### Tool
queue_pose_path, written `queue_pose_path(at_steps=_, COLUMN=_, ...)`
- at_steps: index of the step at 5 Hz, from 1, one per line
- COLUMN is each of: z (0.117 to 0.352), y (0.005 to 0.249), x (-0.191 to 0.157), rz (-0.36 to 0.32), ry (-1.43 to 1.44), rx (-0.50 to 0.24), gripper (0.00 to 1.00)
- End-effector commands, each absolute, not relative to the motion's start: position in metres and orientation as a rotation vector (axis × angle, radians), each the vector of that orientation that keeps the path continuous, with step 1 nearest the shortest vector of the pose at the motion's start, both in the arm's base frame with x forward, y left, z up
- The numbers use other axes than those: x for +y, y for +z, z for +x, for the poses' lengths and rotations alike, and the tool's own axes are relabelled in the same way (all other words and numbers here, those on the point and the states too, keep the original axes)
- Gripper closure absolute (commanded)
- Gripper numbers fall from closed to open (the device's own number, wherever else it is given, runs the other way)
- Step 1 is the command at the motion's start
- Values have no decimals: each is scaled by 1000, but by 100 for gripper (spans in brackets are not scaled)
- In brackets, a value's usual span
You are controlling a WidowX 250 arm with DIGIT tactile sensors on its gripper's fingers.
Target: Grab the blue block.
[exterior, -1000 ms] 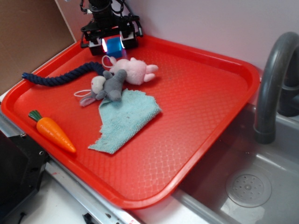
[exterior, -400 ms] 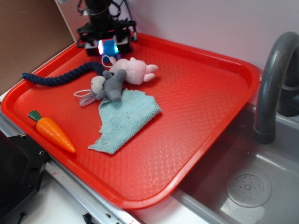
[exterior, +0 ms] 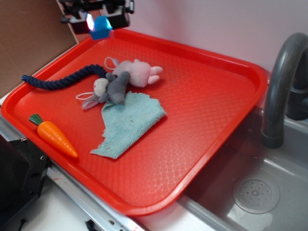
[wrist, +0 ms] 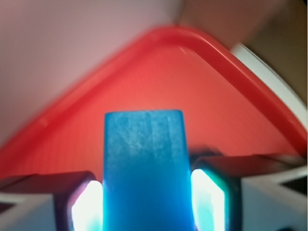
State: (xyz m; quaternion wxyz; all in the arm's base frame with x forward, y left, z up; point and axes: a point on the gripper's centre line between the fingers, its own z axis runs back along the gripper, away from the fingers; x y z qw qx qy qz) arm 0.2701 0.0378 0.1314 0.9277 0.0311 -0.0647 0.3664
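Change since a second ago: gripper [exterior: 98,19] has risen from the tray's far left corner, carrying the blue block [exterior: 100,27] clear of the surface; all else unmoved.

Left to right:
- Carrot toy [exterior: 53,135], near left, lying flat.
- Navy rope [exterior: 61,80], left, trailing toward the plush toys.
- Blue block, far left, aloft above the red tray [exterior: 207,96] rim; jaws clenched on its two sides, as the wrist view confirms [wrist: 143,168]. Judged: lift proves the grasp.
- Grey plush [exterior: 114,89], touching pink plush [exterior: 137,72].
- Teal cloth [exterior: 127,122], centre.
- Grey faucet [exterior: 279,82], far right, off the tray.
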Motion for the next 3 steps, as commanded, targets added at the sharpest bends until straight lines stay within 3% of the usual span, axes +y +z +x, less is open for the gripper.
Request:
queue_pose_path(at_steps=1, z=203, y=228, x=7, rz=-125, ry=436, rx=-19, gripper=100)
queue_pose_path(at_steps=2, z=186, y=233, x=-2, rz=-129, ry=368, rx=-64, gripper=100)
queue_pose_path(at_steps=3, z=188, y=231, x=-5, rz=-100, ry=337, rx=-68, gripper=100)
